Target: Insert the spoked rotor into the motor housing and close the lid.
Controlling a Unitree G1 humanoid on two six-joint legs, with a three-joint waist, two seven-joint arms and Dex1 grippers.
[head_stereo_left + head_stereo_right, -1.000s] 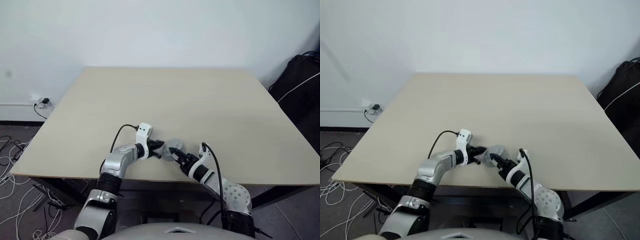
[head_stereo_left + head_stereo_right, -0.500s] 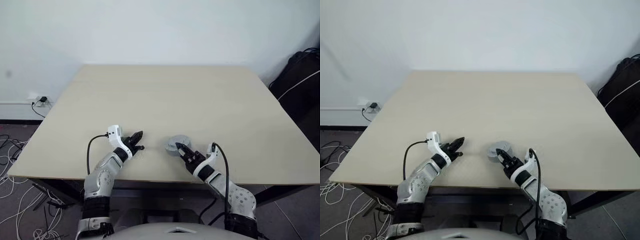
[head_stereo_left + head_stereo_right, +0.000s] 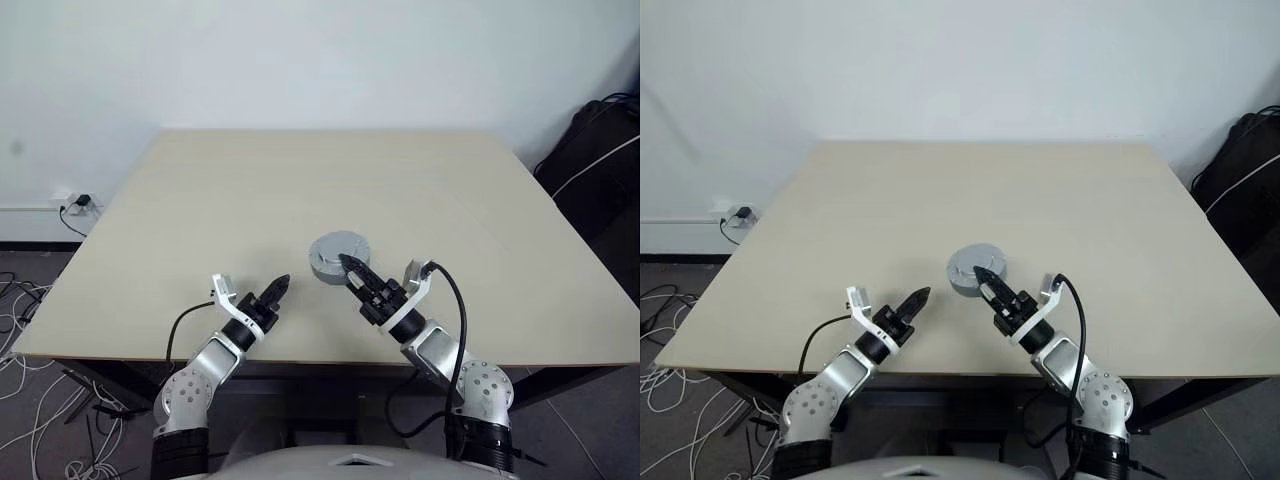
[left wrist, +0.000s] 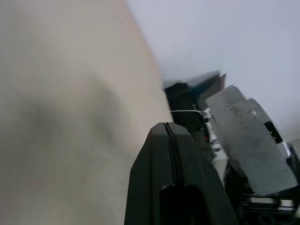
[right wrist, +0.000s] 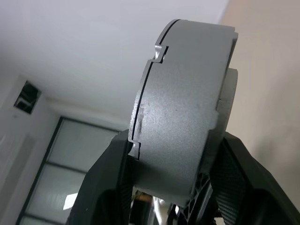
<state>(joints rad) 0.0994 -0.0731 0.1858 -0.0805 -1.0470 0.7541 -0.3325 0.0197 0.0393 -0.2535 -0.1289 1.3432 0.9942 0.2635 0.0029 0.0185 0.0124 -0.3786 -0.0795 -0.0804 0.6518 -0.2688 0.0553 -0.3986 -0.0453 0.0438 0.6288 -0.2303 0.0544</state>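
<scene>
My right gripper [image 3: 348, 266] is shut on a round grey disc, held a little above the table [image 3: 330, 190] near its front edge. The plain grey face of the lid [image 3: 339, 250] is uppermost. In the right wrist view a thin seam separates the lid [image 5: 149, 93] from the thicker grey body of the motor housing [image 5: 187, 103], and black fingers [image 5: 107, 180] clamp both sides. The spoked rotor is hidden. To the disc's left, my left gripper [image 3: 281, 286] is shut and empty, apart from the disc, with its closed fingertips [image 4: 167, 140] over bare tabletop.
The light wooden table spreads wide beyond both grippers. A black bag [image 3: 600, 140] leans by the table's right side. Loose cables [image 3: 25, 320] and a wall socket [image 3: 72, 200] lie off the left edge. A white wall stands behind.
My right gripper has lifted the grey disc up off the table. The left gripper has pulled back and to the left, away from the disc, rolling as it went.
</scene>
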